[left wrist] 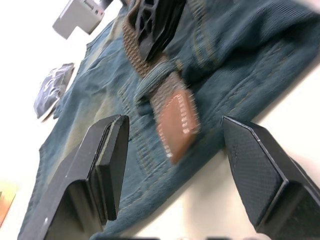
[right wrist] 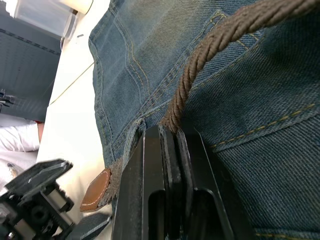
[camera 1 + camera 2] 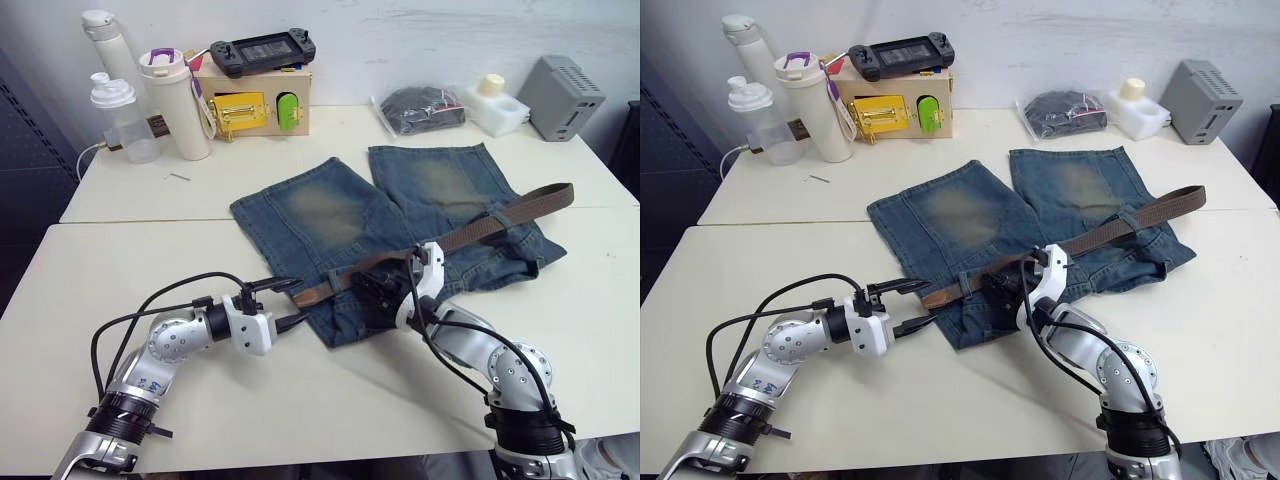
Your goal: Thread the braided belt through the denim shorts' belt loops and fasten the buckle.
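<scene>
Head eyes look down; wrist cameras hug denim shorts (image 3: 400, 215).

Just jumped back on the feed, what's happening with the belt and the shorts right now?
The denim shorts lie flat on the white table, with the braided belt running along the waistband. The right gripper is shut on the belt near the left end of the waistband. The belt's tan leather tip pokes out past a belt loop at the shorts' edge. The left gripper is open, with that tip between its fingers. No buckle is in sight, and nothing is fastened.
</scene>
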Robot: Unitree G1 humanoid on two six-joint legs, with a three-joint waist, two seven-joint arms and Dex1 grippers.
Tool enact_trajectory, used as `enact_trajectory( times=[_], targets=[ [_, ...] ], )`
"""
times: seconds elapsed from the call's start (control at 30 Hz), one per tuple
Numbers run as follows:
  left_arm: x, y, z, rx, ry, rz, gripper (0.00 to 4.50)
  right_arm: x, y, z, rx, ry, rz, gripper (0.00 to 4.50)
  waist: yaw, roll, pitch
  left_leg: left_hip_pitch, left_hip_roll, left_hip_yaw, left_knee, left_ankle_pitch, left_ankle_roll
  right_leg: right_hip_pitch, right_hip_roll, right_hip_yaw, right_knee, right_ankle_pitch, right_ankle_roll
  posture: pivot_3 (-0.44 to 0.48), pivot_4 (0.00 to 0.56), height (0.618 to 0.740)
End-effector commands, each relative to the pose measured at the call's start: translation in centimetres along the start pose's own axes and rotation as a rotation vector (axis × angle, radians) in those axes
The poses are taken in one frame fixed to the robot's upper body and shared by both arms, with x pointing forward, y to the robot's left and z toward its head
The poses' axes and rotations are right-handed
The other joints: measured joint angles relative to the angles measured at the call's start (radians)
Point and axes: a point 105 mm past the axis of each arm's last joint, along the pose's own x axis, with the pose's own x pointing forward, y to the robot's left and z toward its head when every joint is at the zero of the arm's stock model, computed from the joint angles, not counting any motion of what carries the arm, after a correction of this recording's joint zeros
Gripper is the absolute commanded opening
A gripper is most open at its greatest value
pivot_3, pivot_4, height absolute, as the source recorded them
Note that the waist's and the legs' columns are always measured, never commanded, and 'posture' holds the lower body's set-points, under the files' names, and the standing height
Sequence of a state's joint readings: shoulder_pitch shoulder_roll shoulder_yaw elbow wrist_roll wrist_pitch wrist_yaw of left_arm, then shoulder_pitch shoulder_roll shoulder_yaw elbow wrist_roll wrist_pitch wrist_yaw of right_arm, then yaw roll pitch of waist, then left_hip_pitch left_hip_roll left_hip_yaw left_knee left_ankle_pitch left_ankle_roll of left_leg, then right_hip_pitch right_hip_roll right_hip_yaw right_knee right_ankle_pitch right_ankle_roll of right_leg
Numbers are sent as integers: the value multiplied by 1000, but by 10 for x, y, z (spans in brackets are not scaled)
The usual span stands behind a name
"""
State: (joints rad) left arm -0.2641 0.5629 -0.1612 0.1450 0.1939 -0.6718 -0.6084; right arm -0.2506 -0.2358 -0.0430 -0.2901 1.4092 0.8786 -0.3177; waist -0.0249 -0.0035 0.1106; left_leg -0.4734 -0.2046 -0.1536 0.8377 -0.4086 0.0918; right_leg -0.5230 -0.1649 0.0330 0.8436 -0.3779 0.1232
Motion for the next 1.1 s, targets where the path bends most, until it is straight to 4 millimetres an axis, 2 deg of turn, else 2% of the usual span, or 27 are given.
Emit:
enact_trajectory(
  times=[0.03, 0.3, 0.4, 0.57, 0.6, 0.87, 0.97, 1.07, 1.1],
  targets=[
    [2, 6, -2, 29, 12, 29, 3253, 4, -2, -16, 13, 62, -4, 0, -4, 0, 0, 0, 0, 0, 0, 0, 0, 0, 0, 0, 0, 0, 0, 0, 150, 646],
    [6, 12, -2, 24, 6, 61, 3253, 3, 0, -16, 11, 59, 1, 0, -4, 0, 0, 1, 0, -1, 0, 0, 0, 1, 0, 0, 0, 0, 0, 0, 150, 646],
    [6, 9, 1, 30, -5, 49, 2430, 3, 0, -17, 9, 59, 2, 0, -4, 0, 0, 1, 0, -1, -1, 0, 0, 1, 0, 0, 0, 0, 0, 0, 150, 646],
    [7, 4, 3, 58, -14, 22, 335, 2, 0, -16, 7, 54, 5, 0, -3, 1, -1, 1, 0, -1, -1, 0, 0, 1, 0, 0, 0, 0, 0, 0, 150, 646],
    [7, 3, 3, 63, -10, 17, 41, 2, 0, -16, 7, 52, 5, 0, -3, 1, -1, 1, 0, -1, -1, 0, 0, 1, 0, 0, 0, 0, 0, 0, 150, 646],
    [7, -2, 2, 97, -7, -15, 41, -1, 2, -5, 19, 16, 8, 0, -2, 1, -1, 2, 0, -1, -1, 0, 0, 1, 0, 0, 0, 0, 0, 0, 150, 646],
    [8, -2, 1, 101, -5, -15, 0, -13, 1, 13, 31, -49, 18, 1006, -1, 2, -1, 2, -1, -1, -1, 0, 0, 1, 0, 0, 0, 0, 0, 0, 150, 646],
    [7, -2, 1, 104, -3, -16, 0, -30, 2, 36, -80, -108, 22, 2280, 1, 3, 0, 1, -2, -1, -1, 0, 0, 1, 0, 0, 0, 0, 0, 0, 150, 646],
    [6, -2, 1, 104, -3, -16, 0, -38, 3, 42, -162, -109, 23, 2914, 1, 3, 0, 1, -3, -1, -1, 0, 1, 1, 0, 0, 0, 0, 0, 0, 150, 646]
  ],
)
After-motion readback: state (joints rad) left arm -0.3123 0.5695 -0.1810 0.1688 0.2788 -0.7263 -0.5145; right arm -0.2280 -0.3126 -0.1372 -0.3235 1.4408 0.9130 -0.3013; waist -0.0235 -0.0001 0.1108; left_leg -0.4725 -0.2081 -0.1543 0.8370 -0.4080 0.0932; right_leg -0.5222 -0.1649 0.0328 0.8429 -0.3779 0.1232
